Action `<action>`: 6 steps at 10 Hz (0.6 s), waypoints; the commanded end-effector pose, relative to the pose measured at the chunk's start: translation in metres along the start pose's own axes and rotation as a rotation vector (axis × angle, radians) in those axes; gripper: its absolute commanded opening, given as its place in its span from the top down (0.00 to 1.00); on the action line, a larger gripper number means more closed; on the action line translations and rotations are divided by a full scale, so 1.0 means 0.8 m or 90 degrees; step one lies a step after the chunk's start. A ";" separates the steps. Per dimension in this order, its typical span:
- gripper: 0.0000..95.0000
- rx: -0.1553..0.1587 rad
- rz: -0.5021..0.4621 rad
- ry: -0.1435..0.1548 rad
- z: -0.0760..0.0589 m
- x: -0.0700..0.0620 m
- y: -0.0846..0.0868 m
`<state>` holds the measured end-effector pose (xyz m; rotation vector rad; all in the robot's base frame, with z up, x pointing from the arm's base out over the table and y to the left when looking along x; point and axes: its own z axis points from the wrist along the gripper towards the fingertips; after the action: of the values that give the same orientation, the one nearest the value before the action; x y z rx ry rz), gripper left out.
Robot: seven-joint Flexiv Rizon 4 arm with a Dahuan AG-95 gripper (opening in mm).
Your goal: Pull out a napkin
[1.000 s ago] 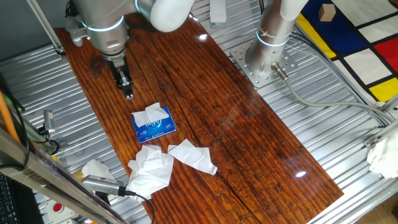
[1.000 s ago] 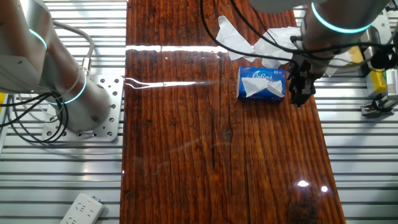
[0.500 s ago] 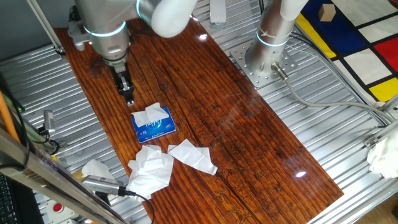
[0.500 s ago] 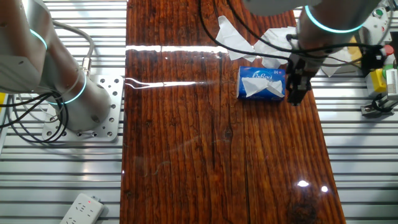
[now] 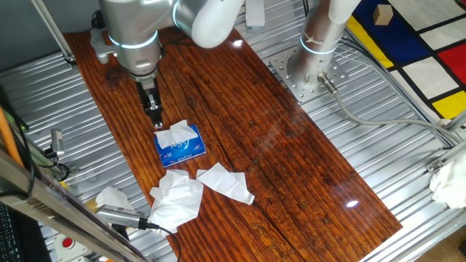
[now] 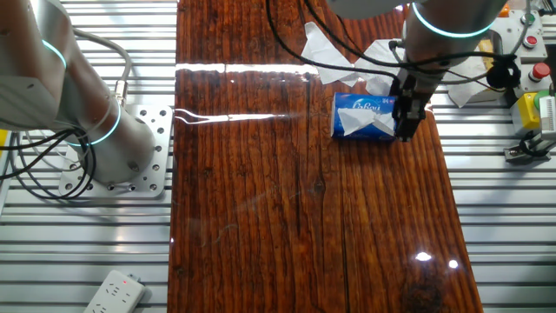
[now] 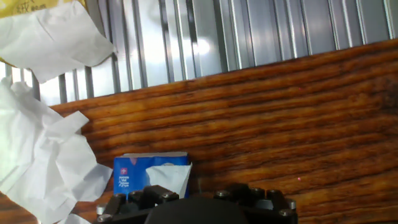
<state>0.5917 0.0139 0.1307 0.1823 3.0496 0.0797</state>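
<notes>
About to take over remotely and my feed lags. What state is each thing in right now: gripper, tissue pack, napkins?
Gripper: raised above the table near the pack's end, holding nothing; open or shut unclear.
Tissue pack: lying flat on the wooden table, open on top.
Napkin in the pack: sticking up out of the opening, not pulled out.
Loose napkins: crumpled, lying on the table beyond the pack.

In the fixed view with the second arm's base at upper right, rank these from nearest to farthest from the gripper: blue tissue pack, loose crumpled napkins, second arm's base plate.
1. The blue tissue pack, just below the gripper, its napkin sticking up.
2. The loose crumpled napkins, beyond the pack toward the table's near end.
3. The second arm's base plate, far off to the right on the metal surface.
</notes>
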 end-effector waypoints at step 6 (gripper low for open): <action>0.40 0.001 0.013 -0.017 0.025 0.010 0.009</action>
<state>0.5862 0.0241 0.1088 0.2169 3.0197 0.0729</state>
